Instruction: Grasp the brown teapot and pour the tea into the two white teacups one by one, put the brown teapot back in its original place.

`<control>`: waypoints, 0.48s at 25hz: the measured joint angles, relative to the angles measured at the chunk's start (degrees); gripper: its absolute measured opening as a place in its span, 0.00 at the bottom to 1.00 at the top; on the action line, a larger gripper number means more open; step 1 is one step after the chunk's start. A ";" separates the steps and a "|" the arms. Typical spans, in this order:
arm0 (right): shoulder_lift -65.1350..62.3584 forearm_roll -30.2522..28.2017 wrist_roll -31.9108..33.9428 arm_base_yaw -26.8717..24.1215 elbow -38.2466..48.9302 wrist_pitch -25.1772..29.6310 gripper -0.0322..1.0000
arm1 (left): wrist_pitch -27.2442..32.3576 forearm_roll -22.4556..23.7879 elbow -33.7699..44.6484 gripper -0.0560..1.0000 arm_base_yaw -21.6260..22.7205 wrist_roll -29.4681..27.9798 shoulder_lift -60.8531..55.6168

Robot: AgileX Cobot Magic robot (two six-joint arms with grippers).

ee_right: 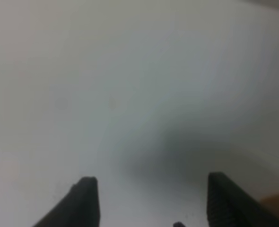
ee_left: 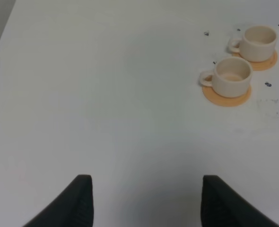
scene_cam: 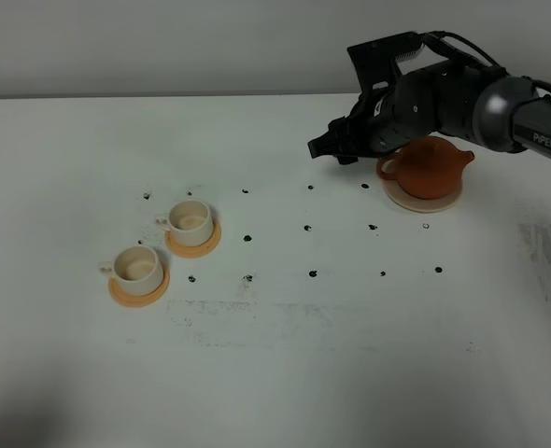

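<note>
Brown teapot stands upright, lid on, on its pale round coaster at the far right of the white desk. Right end effector is just beside the teapot, on the side toward the desk's middle. Its fingers stand apart with only bare desk between them, holding nothing. 2 white cups sit on the left half, well apart from the teapot: far cup and near cup, near each other, each on its own orange saucer, handles pointing left. Left end effector is also spread apart and empty over bare desk, both cups ahead of it. Small black dots run in rows across the desk.
</note>
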 joint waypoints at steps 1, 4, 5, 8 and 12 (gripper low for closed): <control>0.66 0.00 0.00 0.00 0.00 0.14 0.50 | 0.00 0.00 0.00 0.53 0.00 0.00 0.00; 1.85 0.04 0.00 -0.06 0.00 0.40 0.50 | 0.00 0.00 0.00 0.53 0.00 0.00 0.00; 1.97 0.04 0.00 -0.06 0.00 0.40 0.50 | 0.00 0.00 0.00 0.53 0.00 0.00 0.00; 1.96 0.04 0.00 -0.18 0.00 0.52 0.50 | 0.00 0.00 0.00 0.53 0.00 0.00 0.00; 1.96 0.04 -0.20 -0.18 0.00 2.11 0.50 | 0.00 0.00 0.00 0.53 0.00 0.00 0.00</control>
